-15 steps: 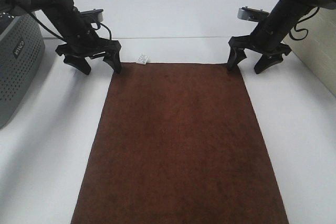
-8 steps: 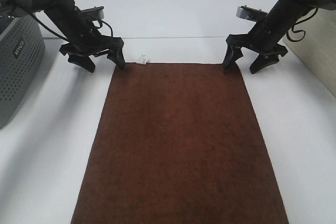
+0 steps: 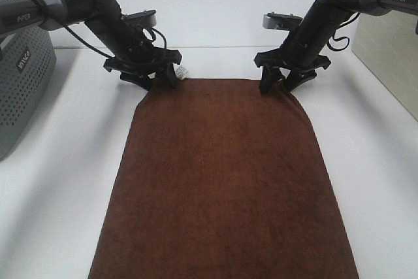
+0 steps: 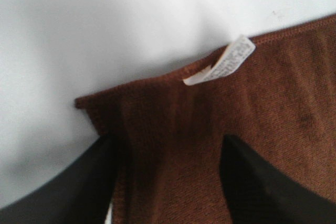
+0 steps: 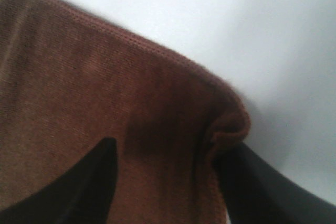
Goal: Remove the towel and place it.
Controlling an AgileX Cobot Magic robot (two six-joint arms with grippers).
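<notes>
The dark brown towel [image 3: 225,181] lies flat on the white table [image 3: 59,181], running from the far middle to the front edge, with its small white tag [image 3: 179,72] at the far left corner. My left gripper [image 3: 155,78] is open and straddles that far left corner; in the left wrist view the towel [image 4: 173,119] bunches between the fingers [image 4: 94,182] beside the tag [image 4: 223,66]. My right gripper [image 3: 281,83] is open over the far right corner, and the right wrist view shows the towel's [image 5: 79,77] curled edge between its fingers [image 5: 247,182].
A grey perforated plastic basket [image 3: 23,76] stands at the left edge of the table. A beige panel [image 3: 392,63] stands at the far right. Bare white table lies on both sides of the towel and behind it.
Both grippers have moved inward onto the towel's far corners. The two corners now look drawn in and rounded, where they were square before.
</notes>
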